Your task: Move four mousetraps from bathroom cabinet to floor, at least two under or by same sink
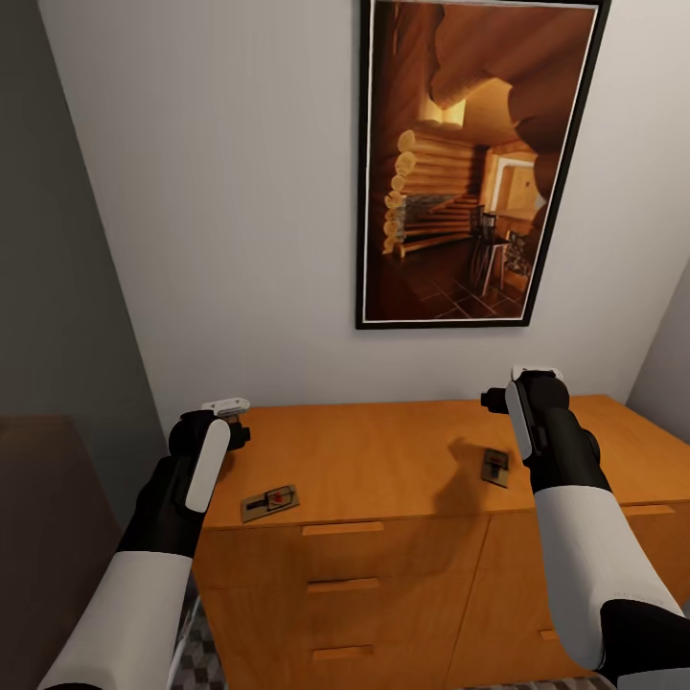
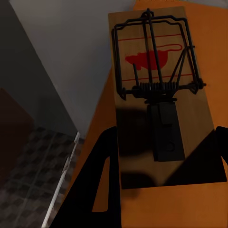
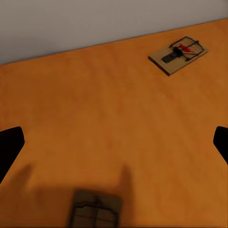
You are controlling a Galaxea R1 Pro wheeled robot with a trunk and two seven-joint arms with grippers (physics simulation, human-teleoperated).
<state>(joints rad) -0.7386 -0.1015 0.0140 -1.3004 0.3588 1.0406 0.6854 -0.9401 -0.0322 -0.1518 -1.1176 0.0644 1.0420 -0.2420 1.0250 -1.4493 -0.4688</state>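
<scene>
Three mousetraps are lying on the orange cabinet (image 1: 383, 460), and one more (image 1: 269, 501) is held above it by the left gripper (image 2: 156, 185), between its fingers. One of the three is sitting just beside the right gripper (image 3: 114, 142), spread wide (its fingertips are cut off at the right wrist view's edges).

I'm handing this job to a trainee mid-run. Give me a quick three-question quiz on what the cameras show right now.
1. True or false: the mousetraps in the head view lie on top of the cabinet.
2. How many mousetraps does the head view show?
3. Which pincer hangs nearer the front-left mousetrap: A) left pincer B) right pincer

Key: 1 true. 2 two; the other mousetrap is by the right arm. 3 A.
</scene>
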